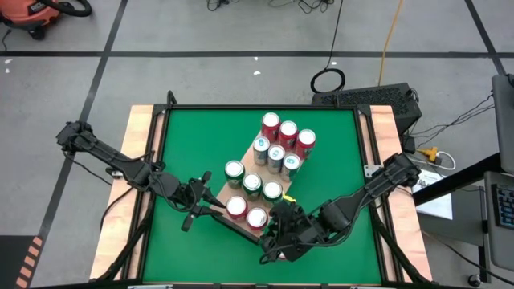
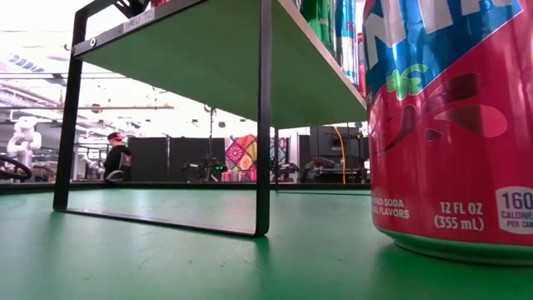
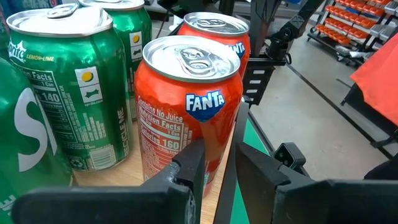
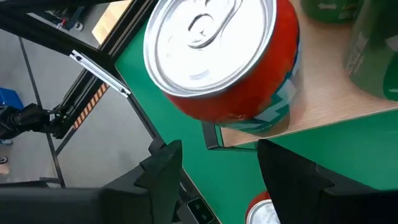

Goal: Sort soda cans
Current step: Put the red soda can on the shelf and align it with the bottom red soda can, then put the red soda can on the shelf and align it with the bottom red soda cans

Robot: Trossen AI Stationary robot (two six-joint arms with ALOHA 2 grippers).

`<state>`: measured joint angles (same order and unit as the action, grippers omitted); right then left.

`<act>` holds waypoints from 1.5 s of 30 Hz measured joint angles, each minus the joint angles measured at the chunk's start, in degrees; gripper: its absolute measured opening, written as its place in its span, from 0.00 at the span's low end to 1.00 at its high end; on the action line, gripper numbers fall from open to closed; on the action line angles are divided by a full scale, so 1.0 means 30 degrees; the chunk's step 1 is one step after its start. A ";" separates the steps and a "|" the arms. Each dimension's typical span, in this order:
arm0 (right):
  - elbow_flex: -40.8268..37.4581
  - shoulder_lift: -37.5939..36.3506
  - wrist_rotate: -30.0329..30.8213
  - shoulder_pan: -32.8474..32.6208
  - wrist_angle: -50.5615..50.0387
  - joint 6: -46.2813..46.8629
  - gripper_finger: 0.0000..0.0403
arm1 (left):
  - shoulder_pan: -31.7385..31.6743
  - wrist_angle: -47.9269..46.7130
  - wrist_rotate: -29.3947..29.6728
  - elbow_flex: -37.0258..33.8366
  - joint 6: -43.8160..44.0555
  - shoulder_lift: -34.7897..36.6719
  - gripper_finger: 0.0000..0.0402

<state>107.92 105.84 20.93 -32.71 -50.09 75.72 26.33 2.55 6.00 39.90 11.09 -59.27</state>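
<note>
1. Red can is looming nearest the low camera, standing on the green table.
2. Soda cans are sitting grouped by colour on the wooden board; sorting looks mostly finished.
3. Left gripper is standing part-open, empty, beside an orange can.
4. Right gripper is gaping empty before another red can.

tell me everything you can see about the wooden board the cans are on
The wooden board is a light, pale-grained flat plank lying diagonally on the green table, raised on a thin black metal frame. Red and green soda cans stand upright across its top in two loose clusters. Its near end lies between the left gripper and the right gripper. A red can stands right at its edge.
</note>
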 joint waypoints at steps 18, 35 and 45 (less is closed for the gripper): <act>0.0000 -0.0117 -0.1560 -0.0647 -0.0606 0.1379 0.50 | -0.0021 0.0015 -0.0422 0.0000 -0.0882 0.0000 0.22; 0.0000 -0.0117 -0.1580 -0.1080 -0.0761 0.1750 0.50 | -0.0014 -0.0043 -0.0438 0.0000 -0.0342 -0.0678 0.22; 0.0000 -0.0117 -0.1572 -0.1770 -0.0295 -0.0315 0.60 | -0.0021 -0.2798 0.0423 0.0609 0.0700 0.1407 0.22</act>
<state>107.92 105.49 16.21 -38.02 -50.97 74.78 26.26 -5.85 7.27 41.73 13.19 -55.05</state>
